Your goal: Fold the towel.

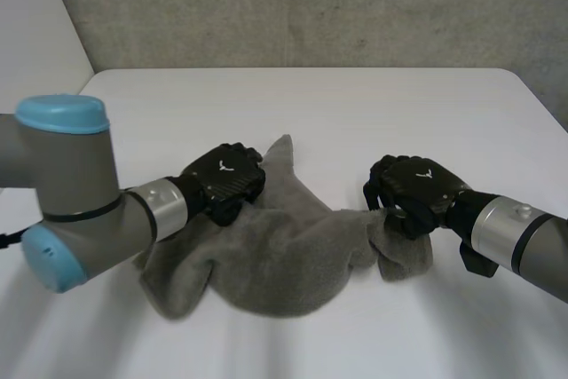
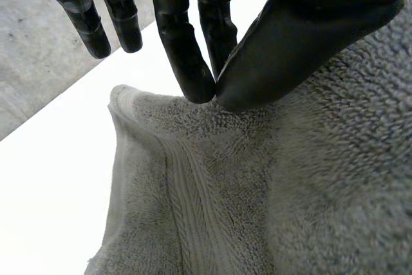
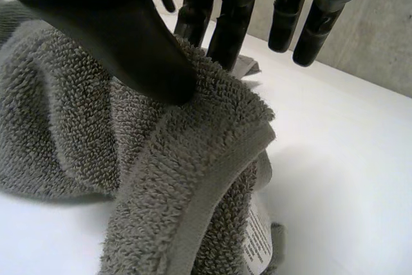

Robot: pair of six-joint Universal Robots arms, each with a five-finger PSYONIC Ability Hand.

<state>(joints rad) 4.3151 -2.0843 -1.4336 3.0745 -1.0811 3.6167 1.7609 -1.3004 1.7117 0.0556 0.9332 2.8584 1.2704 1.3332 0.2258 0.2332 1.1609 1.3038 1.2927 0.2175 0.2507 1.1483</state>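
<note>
Towel (image 1: 284, 259) bunched on table (image 1: 355, 104). Left hand (image 1: 226, 182) pinches one edge and right hand (image 1: 413, 191) pinches the hemmed edge opposite. Likely to pull it flat before folding.

White table (image 1: 373, 104) before a rough grey wall (image 1: 311, 6), perhaps concrete.

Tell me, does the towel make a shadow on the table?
Yes: in the right wrist view a soft shadow lies on the table beside the towel that the right hand pinches; in the head view only faint shade edges the towel, and the light looks even.
</note>
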